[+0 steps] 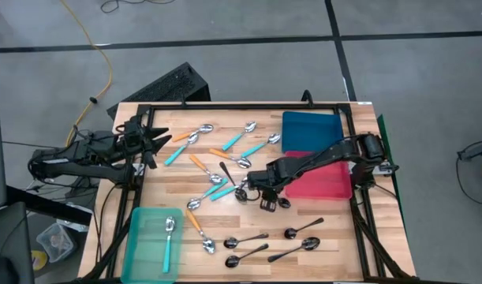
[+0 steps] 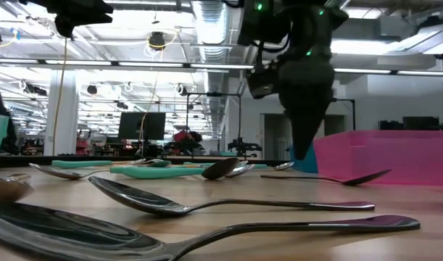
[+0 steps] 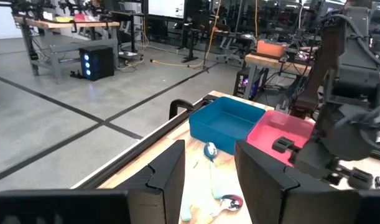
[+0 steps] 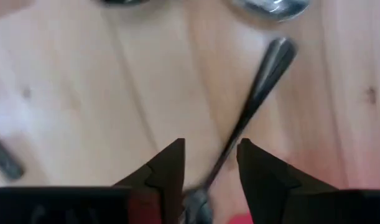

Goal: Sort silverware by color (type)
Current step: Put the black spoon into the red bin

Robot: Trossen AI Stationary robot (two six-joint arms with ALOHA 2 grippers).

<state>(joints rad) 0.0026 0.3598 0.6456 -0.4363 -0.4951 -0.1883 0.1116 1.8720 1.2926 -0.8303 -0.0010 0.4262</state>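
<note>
No brand, label or writing can be read in any view.

The silverware lies scattered over the wooden table. In the high view, teal-handled spoons and orange-handled spoons cluster in the upper middle, mostly with their long axes on diagonals. One teal spoon lies in the teal bin at lower left, long axis running up and down the frame, bowl uppermost. All-dark spoons lie in the lower middle, most of them slanting up to the right. A blue bin and a pink bin sit at the right.

The right gripper hangs low at the table's centre. Its wrist view shows the fingers parted, straddling the thin handle of a dark spoon without clamping it; that spoon's long axis runs diagonally, handle end toward the upper right.

The left gripper hovers at the table's upper-left edge, fingers partly apart and holding nothing.
</note>
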